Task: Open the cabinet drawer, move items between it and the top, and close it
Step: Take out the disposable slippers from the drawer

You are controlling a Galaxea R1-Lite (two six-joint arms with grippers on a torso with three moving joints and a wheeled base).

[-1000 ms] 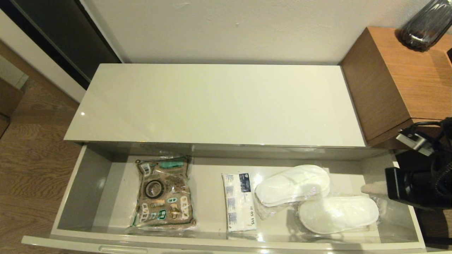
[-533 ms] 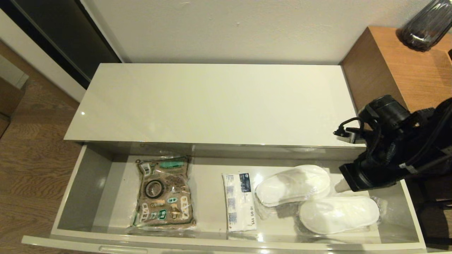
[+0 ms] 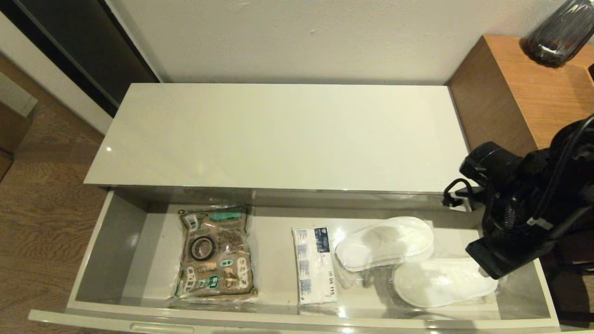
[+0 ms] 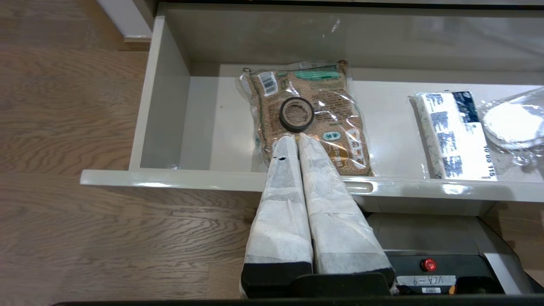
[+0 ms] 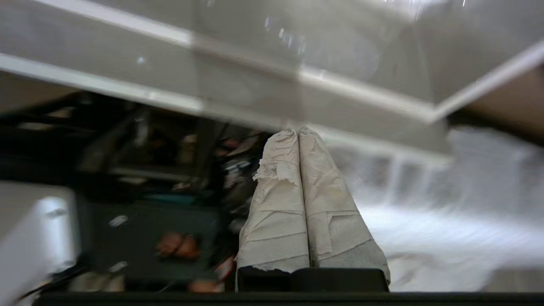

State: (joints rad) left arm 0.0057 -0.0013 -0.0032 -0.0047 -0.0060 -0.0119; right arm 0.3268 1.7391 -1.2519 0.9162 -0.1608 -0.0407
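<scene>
Right end effector (image 5: 298, 131), fingers together, hangs at the open cabinet drawer's (image 3: 297, 315) 3 o'clock end over the slippers (image 3: 417, 262) (light, soft, slippery wrap): pinch loose film.

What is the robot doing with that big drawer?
The cabinet drawer is pulled open. Inside lie a brown pouch with a black tape roll on it, a tissue pack and wrapped white slippers. The right end effector, shut and empty, is over the drawer's right end beside the slippers. The left end effector, also shut, waits in front of the drawer near the tape roll. Nothing sits on the cabinet top yet.
</scene>
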